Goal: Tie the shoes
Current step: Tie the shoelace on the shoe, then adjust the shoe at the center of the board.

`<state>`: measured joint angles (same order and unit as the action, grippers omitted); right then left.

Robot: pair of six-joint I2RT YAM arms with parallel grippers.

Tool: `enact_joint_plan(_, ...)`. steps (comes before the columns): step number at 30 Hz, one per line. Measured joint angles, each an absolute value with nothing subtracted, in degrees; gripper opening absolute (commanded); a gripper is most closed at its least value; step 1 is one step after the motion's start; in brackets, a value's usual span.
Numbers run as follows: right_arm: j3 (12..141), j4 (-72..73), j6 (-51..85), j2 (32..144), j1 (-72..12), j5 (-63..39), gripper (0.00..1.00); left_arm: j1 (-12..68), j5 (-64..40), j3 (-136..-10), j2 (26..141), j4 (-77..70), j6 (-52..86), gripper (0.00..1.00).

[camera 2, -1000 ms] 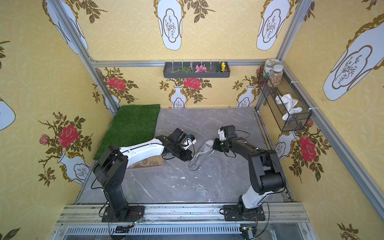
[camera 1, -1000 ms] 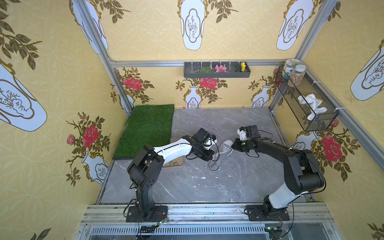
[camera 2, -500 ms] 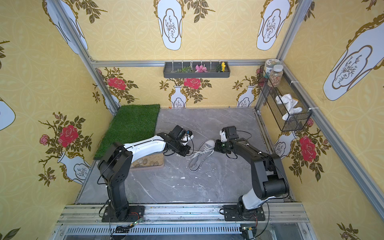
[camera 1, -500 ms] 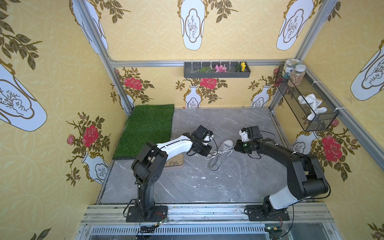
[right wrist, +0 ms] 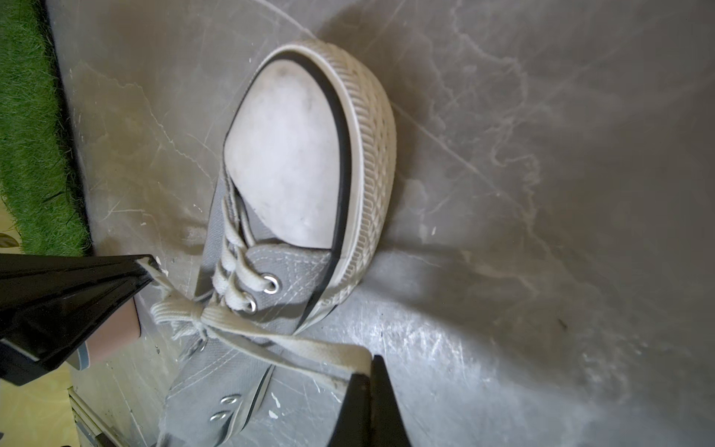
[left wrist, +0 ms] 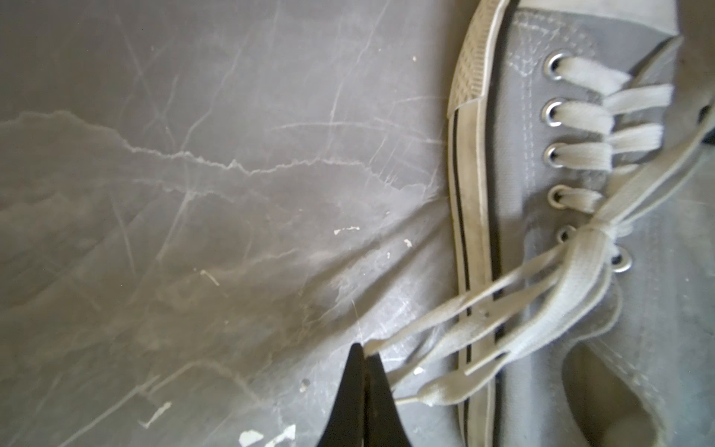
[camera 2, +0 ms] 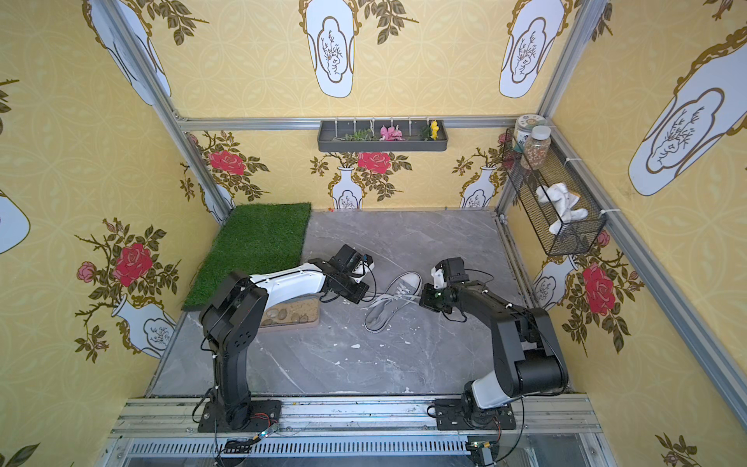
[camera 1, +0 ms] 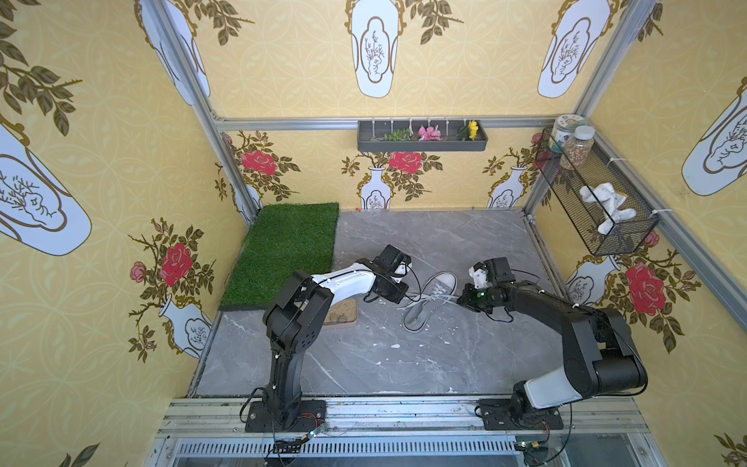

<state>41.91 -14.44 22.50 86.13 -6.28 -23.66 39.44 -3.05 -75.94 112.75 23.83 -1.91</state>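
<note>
One sneaker (camera 1: 422, 313) between left pincer (camera 1: 404, 294), right pincer (camera 1: 461, 301)

Green turf mat (camera 1: 289, 254), pebble tray (camera 2: 295, 324) near it, wire wall basket (camera 1: 624, 240)

Grey, marble-veined desk (camera 1: 444, 242), scratched and scuffed. Far left corner: green artificial-grass mat (camera 1: 287, 250), laid along the left edge. Just beside the mat's near edge: tan oblong tray (camera 2: 297, 313) of pebbles. Centre: grey sneaker (camera 1: 428, 301) upright on its sole, white toe cap toward the far right corner, pale laces (left wrist: 503, 309) spread to both sides. White flecks (camera 1: 395, 346) scattered between sneaker and near edge.
</note>
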Motion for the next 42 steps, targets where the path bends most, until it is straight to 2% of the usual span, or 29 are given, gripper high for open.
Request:
enact_joint_plan(1,41.85,-14.52,22.50,85.65,-6.24,-23.73,0.16,39.51,-3.22,-76.36,112.40,24.38,-1.91,0.00)
enact_joint_plan(3,42.35,-15.00,22.48,84.31,-6.22,-23.59,0.25,39.55,-3.22,-77.56,112.03,25.23,-1.85,0.02)
enact_joint_plan(4,42.87,-15.33,22.24,83.57,-6.13,-23.05,0.29,39.55,-3.22,-78.24,111.98,25.80,-1.65,0.07)
enact_joint_plan(8,45.28,-17.80,21.32,80.03,-6.00,-22.96,0.35,39.64,-3.68,-79.81,111.72,27.33,-0.75,0.26)
enact_joint_plan(13,46.13,-21.19,20.75,75.31,-9.28,-22.26,0.39,39.83,-2.20,-80.01,109.65,28.88,0.16,0.39)
enact_joint_plan(17,43.72,-20.58,23.18,73.19,-15.84,-21.63,0.50,39.88,1.37,-78.78,106.06,28.25,2.02,0.44)
enact_joint_plan(22,38.35,-15.68,29.89,74.43,-18.94,-19.94,0.63,39.88,4.38,-77.06,102.89,27.20,4.12,0.45)
enact_joint_plan(25,36.82,-10.50,32.86,77.95,-19.57,-20.34,0.67,39.88,5.48,-76.69,102.26,27.05,5.06,0.46)
enact_joint_plan(31,37.63,-3.09,34.46,86.15,-19.38,-22.94,0.67,39.88,6.70,-75.18,101.89,26.87,6.02,0.47)
enact_joint_plan(36,41.41,-2.00,31.42,91.46,-17.76,-26.44,0.63,39.81,8.01,-73.87,101.41,26.76,6.48,0.47)
enact_joint_plan(42,52.34,-4.82,23.46,101.12,-16.10,-31.46,0.55,39.75,10.52,-72.69,100.60,26.63,6.70,0.48)
